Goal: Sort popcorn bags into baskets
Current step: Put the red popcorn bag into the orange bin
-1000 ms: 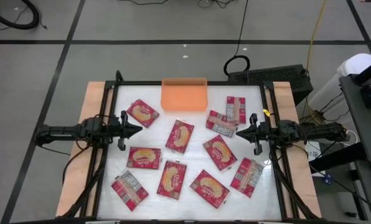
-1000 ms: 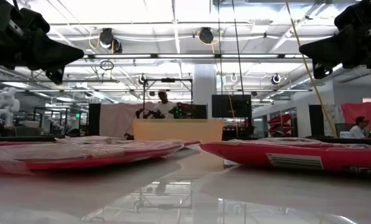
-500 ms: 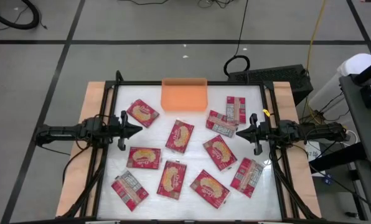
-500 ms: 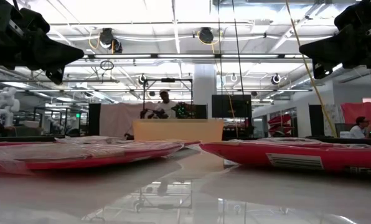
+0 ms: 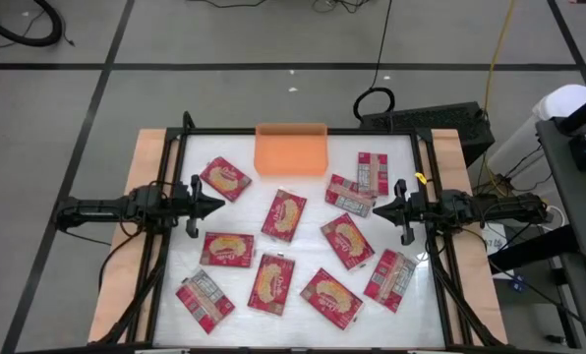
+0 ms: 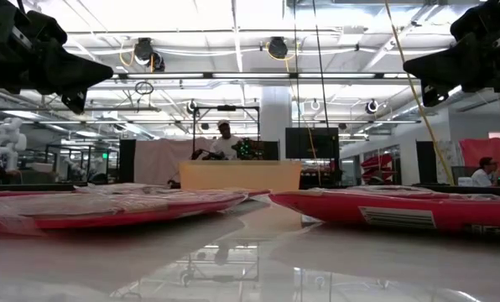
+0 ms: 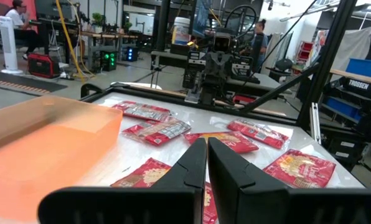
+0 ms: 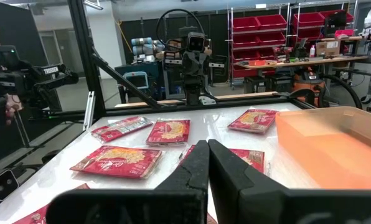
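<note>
Left tool (image 5: 217, 205) hangs at nine o'clock above the bench (image 5: 303, 254), fingers pressed together, holding nothing. At twelve o'clock the orange tray (image 5: 292, 150) sits against the far edge with no packet inside. Red popcorn bags (image 5: 284, 214) lie flat, scattered over the whole bench. Right tool (image 5: 379, 208) at three o'clock is likewise pressed together and holds nothing.

Low view: popcorn bags (image 6: 116, 205) seen edge-on only, faces hidden; both arms cut by upper corners. Orange tray (image 7: 42, 143) blurred, cropped at left edge in left wrist view. Tray interior hidden in low view.
</note>
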### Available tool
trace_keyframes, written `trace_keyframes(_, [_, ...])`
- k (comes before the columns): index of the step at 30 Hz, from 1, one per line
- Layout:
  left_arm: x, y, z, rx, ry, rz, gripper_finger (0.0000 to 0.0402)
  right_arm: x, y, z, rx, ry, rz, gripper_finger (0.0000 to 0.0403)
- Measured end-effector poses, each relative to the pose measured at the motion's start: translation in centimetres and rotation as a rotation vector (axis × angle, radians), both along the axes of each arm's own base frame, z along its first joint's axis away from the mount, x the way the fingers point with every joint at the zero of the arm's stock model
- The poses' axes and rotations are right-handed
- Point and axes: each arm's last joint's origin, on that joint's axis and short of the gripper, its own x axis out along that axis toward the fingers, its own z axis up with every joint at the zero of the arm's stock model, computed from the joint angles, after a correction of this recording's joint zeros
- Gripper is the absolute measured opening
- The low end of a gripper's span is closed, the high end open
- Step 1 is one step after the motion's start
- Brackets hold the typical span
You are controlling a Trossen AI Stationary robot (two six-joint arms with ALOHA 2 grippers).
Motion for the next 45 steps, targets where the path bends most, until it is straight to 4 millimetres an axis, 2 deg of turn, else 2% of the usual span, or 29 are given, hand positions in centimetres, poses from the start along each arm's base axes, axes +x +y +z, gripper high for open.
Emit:
trace_keyframes(24, [-0.1, 0.0, 0.8, 0.032, -0.084, 0.019, 0.0021, 0.0, 0.0, 0.0, 0.0, 0.0, 0.0, 0.0])
trace_keyframes(27, [-0.3, 0.0, 2.0, 0.076, -0.207, 0.028, 0.0021, 0.0, 0.0, 0.0, 0.0, 0.0, 0.0, 0.0])
trace_keyframes(32, [-1.4, -0.1, 4.7, 0.129, -0.508, 0.018, 0.0021, 0.0, 0.0, 0.0, 0.0, 0.0, 0.0, 0.0])
trace_keyframes(35, [-2.1, -0.1, 6.0, 0.151, -0.616, 0.008, 0.0021, 0.0, 0.0, 0.0, 0.0, 0.0, 0.0, 0.0])
trace_keyframes(39, [-3.0, -0.1, 8.7, 0.14, -0.642, 0.005, 0.0021, 0.0, 0.0, 0.0, 0.023, 0.0, 0.0, 0.0])
trace_keyframes(45, [-3.9, -0.1, 13.7, 0.108, -0.543, -0.015, 0.0021, 0.0, 0.0, 0.0, 0.03, 0.001, 0.002, 0.0])
